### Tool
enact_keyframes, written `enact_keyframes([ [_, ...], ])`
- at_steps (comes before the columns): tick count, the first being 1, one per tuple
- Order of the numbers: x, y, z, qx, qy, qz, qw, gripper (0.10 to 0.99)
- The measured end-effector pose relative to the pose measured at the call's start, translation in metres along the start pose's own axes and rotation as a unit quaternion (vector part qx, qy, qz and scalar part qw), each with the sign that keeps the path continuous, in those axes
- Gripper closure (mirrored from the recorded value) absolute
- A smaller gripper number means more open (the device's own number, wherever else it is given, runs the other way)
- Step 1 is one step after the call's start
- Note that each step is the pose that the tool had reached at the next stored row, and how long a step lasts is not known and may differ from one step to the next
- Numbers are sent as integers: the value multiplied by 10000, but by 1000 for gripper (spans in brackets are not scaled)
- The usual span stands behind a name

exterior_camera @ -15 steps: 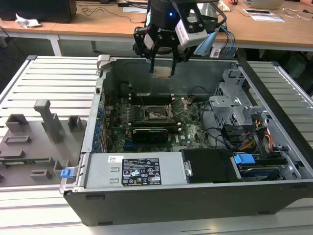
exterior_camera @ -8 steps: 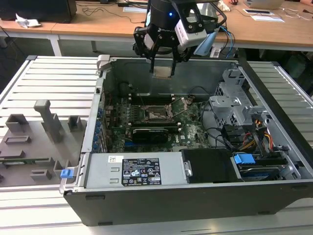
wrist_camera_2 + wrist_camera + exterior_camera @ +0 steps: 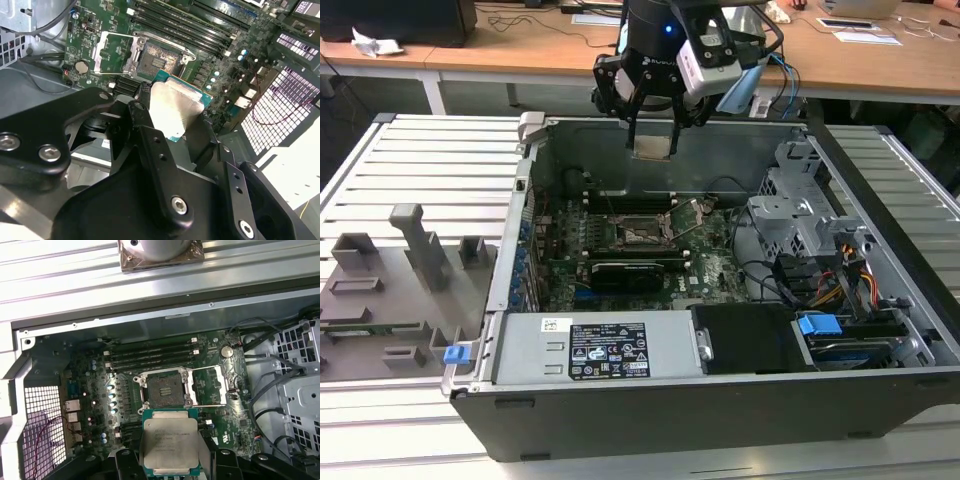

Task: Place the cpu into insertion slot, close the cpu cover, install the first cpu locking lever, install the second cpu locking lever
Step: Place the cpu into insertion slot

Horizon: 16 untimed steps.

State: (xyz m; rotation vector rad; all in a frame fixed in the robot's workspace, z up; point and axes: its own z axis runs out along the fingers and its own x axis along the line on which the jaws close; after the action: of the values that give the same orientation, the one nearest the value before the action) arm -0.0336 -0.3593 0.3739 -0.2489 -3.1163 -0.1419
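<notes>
My gripper [image 3: 653,125] hangs above the open computer case, shut on the cpu [image 3: 652,147], a flat square chip with a silver top. In both wrist views the cpu [image 3: 169,442] [image 3: 175,107] sits between the black fingers [image 3: 145,117], held well above the board. The insertion slot [image 3: 164,388] [image 3: 642,233] [image 3: 156,62] is a dark square socket on the green board, uncovered and with nothing in it. Beside the slot, the cpu cover [image 3: 210,385] [image 3: 114,52] is swung open. The chip hovers high above the slot, roughly over it.
Black memory slots [image 3: 150,356] run along one side of the socket. A long black expansion card [image 3: 638,272] lies in front of it. A metal drive cage [image 3: 800,200] and cables [image 3: 840,280] fill the exterior view's right. Grey fixtures [image 3: 410,250] stand on the table at its left.
</notes>
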Motion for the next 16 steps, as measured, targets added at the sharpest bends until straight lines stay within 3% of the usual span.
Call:
enact_keyframes([
  [16, 0, 0, 0, -2, -11, 126, 9999, 561],
])
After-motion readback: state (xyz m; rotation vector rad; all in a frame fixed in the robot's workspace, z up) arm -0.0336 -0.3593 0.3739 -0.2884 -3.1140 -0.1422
